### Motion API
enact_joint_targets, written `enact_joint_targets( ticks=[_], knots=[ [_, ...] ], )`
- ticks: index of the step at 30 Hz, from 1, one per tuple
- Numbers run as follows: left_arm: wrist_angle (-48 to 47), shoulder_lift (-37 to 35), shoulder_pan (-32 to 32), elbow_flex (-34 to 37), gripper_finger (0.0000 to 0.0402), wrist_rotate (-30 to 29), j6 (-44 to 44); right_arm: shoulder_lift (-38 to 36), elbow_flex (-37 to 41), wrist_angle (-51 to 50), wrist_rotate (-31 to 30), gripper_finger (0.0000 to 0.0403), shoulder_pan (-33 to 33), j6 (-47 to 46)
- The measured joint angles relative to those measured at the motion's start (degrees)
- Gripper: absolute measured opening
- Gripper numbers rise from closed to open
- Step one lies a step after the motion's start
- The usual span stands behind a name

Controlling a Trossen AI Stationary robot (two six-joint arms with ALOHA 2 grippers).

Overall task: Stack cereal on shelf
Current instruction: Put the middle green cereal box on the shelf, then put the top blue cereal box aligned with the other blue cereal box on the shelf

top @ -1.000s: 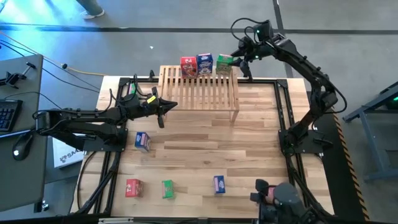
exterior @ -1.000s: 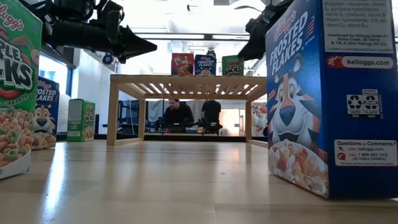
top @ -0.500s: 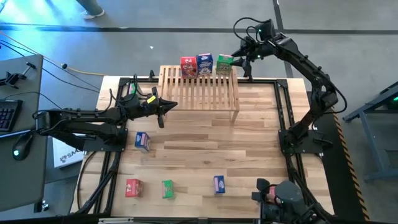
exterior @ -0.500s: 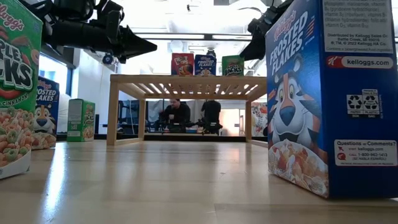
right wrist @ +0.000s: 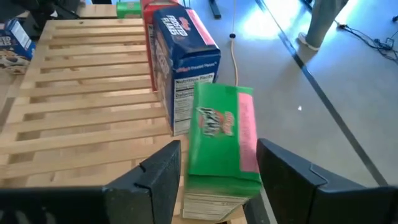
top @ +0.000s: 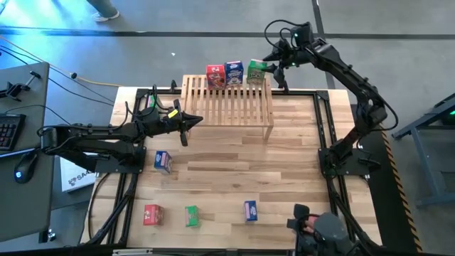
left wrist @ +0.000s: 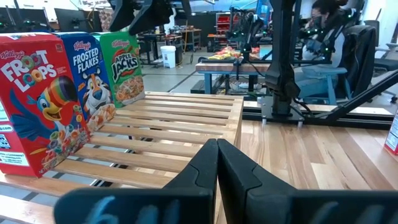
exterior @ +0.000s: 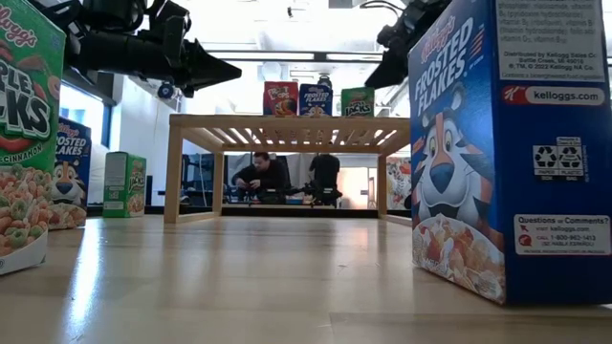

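The left gripper (top: 188,122) hangs over the table (top: 227,178) just off the shelf's (top: 227,107) left front corner, its fingers (left wrist: 214,168) pressed together and holding nothing. A blue box (top: 163,161) stands on the table behind and to one side of it, back toward the arm's base. Ahead of this gripper, along the shelf's far edge, three boxes stand upright in a row: red (top: 215,75), blue (top: 234,72) and green (top: 256,71), the red and blue ones touching.

Near the table's front edge, well apart from both grippers, stand a red box (top: 152,214), a green box (top: 191,215) and another blue box (top: 250,210).

The right gripper (top: 274,67) is at the shelf's far right corner, its fingers (right wrist: 163,171) spread on either side of the green box on the shelf. In the right wrist view a small gap shows between only the left finger and the box's side; whether they touch it I cannot tell. The blue box stands just beyond.
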State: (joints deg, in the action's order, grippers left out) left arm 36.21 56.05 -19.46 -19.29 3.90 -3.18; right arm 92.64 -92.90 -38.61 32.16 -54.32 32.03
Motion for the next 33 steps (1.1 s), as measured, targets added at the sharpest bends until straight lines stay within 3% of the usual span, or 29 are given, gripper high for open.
enact_joint_targets(
  ticks=[7,13,17,20,24,29,33],
  knots=[
    [0.0,0.0,0.0,0.0,0.0000,0.0,0.0,-3.9,0.0,-0.7,-0.7,0.0191,1.0,0.4],
    [0.1,0.0,0.0,0.0,0.0000,-0.6,1.5,-11.0,0.0,-4.7,-6.1,0.0184,2.8,0.2],
    [0.1,0.0,0.0,0.0,0.0000,-0.5,2.2,-16.7,0.0,-9.3,-12.8,0.0138,5.9,3.2],
    [-0.1,0.0,0.0,-0.2,0.0000,-0.3,2.6,-20.5,1.1,-10.0,-12.6,0.0079,7.4,3.3],
    [-2.1,0.0,0.0,-1.8,0.0000,0.8,1.6,-27.1,10.9,-5.1,-10.4,0.0009,8.7,1.0],
    [-9.2,0.0,2.2,-5.8,0.0000,1.4,-0.1,-37.6,30.3,12.2,-8.0,0.0020,13.0,-5.6],
    [-19.9,0.0,6.1,-10.7,0.0000,-2.5,-1.6,-44.8,45.1,28.3,-8.2,0.0004,18.1,-11.7]
  ],
)
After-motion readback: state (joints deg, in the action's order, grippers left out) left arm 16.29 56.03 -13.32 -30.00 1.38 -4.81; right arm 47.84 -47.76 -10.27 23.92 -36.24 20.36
